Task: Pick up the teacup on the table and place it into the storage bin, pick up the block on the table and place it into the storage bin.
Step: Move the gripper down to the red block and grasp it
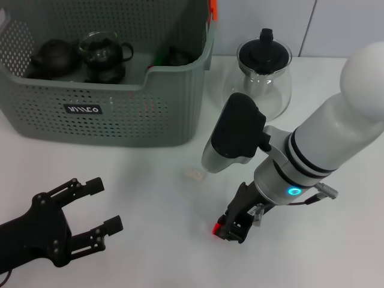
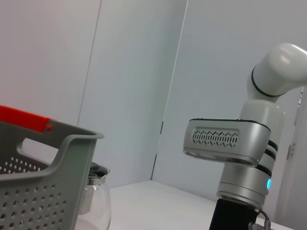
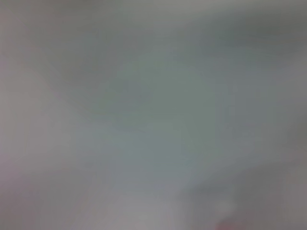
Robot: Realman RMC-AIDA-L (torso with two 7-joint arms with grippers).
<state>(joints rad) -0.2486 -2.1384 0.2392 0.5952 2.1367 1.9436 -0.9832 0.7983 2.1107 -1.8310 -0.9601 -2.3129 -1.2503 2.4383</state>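
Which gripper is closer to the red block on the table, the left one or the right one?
The right gripper: it is down at the red block, seemingly touching it. The left gripper is open, apart from it near the table's front left.

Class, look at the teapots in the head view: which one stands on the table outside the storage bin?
The clear glass teapot with the black lid, standing beside the storage bin. The dark teapots sit inside the bin.

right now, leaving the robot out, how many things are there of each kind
storage bin: 1
dark tea vessels inside it: 3, the rightmost partly hidden
glass teapot with black lid: 1
small pale piece on the table: 1
red item at the right gripper: 1, mostly hidden
Total: 7
Not counted: the left gripper, low at the table's near left, jaws open.
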